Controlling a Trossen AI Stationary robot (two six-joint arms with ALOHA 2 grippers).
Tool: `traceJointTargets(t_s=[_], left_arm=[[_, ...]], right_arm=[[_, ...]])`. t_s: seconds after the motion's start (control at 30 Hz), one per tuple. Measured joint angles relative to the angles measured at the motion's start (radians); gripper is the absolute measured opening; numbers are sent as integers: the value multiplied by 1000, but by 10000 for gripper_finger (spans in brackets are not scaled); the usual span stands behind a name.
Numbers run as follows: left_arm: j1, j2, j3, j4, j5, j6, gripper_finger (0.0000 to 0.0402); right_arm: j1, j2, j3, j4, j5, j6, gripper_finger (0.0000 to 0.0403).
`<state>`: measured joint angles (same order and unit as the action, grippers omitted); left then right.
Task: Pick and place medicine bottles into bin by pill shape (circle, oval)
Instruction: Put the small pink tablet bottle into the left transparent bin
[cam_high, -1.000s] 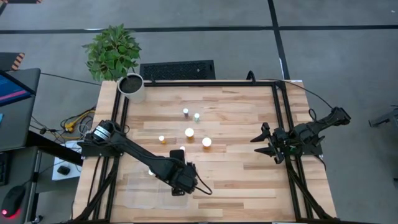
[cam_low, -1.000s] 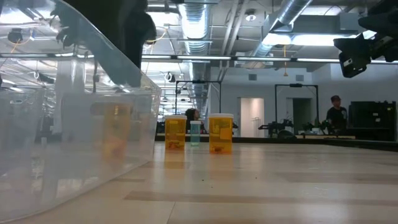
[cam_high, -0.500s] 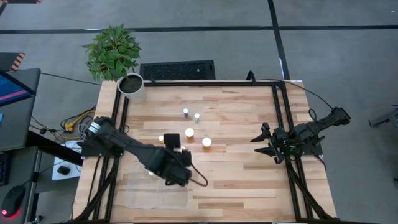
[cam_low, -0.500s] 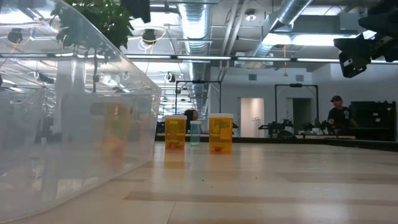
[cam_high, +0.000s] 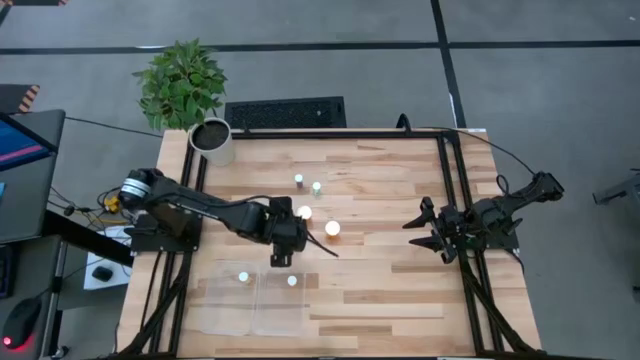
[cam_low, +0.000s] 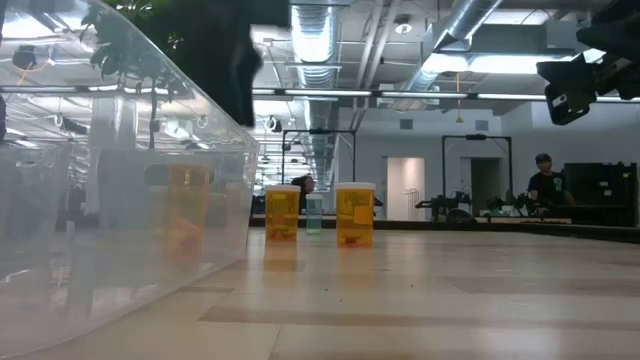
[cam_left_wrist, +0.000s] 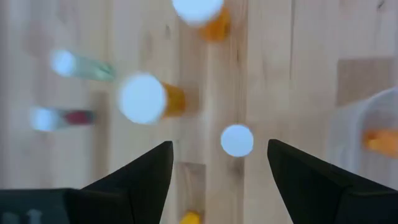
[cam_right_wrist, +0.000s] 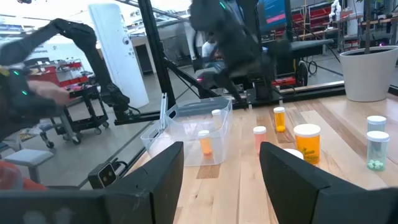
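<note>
Several white-capped medicine bottles stand mid-table: two wide orange ones (cam_high: 304, 212) (cam_high: 332, 228), and two slim ones, greenish (cam_high: 316, 186) and clear (cam_high: 298, 180). The clear two-compartment bin (cam_high: 215, 310) lies at the near left, with one bottle in its left half (cam_high: 242, 276) and one in its right half (cam_high: 291, 281). My left gripper (cam_high: 283, 250) hangs open above the table between bin and bottles. In its wrist view a small white cap (cam_left_wrist: 237, 140) shows below the gap between the fingers, untouched. My right gripper (cam_high: 428, 228) waits open at the table's right side.
A white pot (cam_high: 212, 140) with a green plant stands at the far left corner. Black frame rails (cam_high: 447, 180) run along the table's left, right and far sides. Bare wood lies between the bottles and my right gripper. People show in the room beyond the table.
My left gripper, open throughout, has drawn back from over the bin's right half toward the table's far edge and the standing bottles, rising a little. The capped bottle in that half of the bin, hidden under the gripper before, now shows.
</note>
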<state>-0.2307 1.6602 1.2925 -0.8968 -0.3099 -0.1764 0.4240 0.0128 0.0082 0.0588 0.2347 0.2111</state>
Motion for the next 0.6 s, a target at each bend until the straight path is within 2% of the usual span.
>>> traceJointTargets(t_s=[0.1, 0.2, 0.33, 0.5, 0.6], left_arm=[[35, -6, -106, 96, 38, 1, 256], [50, -7, -151, 136, 35, 4, 256], [53, -8, -160, 203, 43, 38, 256], [53, -6, -160, 213, 159, 68, 256], [52, -3, -161, 202, 168, 67, 256]], right_arm=[[0, 0, 0, 0, 0, 0, 226], [0, 0, 0, 0, 0, 0, 226], [0, 0, 0, 0, 0, 0, 226], [0, 0, 0, 0, 0, 0, 226], [0, 0, 0, 0, 0, 0, 226]])
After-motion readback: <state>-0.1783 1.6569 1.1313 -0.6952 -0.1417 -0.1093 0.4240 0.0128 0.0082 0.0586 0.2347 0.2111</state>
